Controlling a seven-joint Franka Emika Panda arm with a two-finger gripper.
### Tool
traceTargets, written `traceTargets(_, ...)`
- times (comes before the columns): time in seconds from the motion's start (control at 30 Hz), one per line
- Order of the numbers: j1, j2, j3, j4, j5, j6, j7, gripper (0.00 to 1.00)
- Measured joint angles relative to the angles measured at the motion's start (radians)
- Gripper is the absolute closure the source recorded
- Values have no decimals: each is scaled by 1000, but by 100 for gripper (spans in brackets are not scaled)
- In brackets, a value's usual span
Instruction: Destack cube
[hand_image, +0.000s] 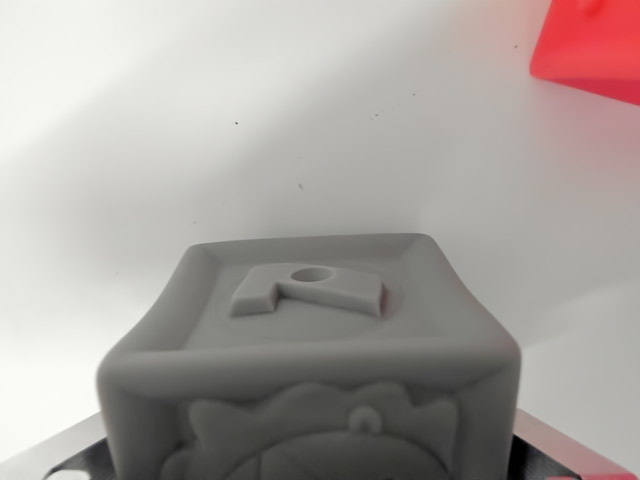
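Note:
A grey cube (315, 350) fills the lower middle of the wrist view, very close to the camera. Its top face carries a raised shape with a round hole, and its near face has a relief figure. My gripper (310, 462) sits around its lower part. Dark metal fingers (572, 452) show at both bottom corners, pressed against the cube's sides, so the gripper is shut on it. A red cube (590, 45) lies on the white surface at the wrist view's top right, cut off by the frame edge and well apart from the grey cube.
A white tabletop (250, 120) spreads behind the grey cube, with a soft shadow across its left part. Only small dark specks mark it.

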Motion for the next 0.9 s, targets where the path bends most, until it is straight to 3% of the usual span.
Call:
traceTargets(0.27,-5,20,4,5,0,16,0,100)
traceTargets(0.3,-5,20,5,6,0,17,0,0)
traceTargets(0.9,-5,20,5,6,0,17,0,0)
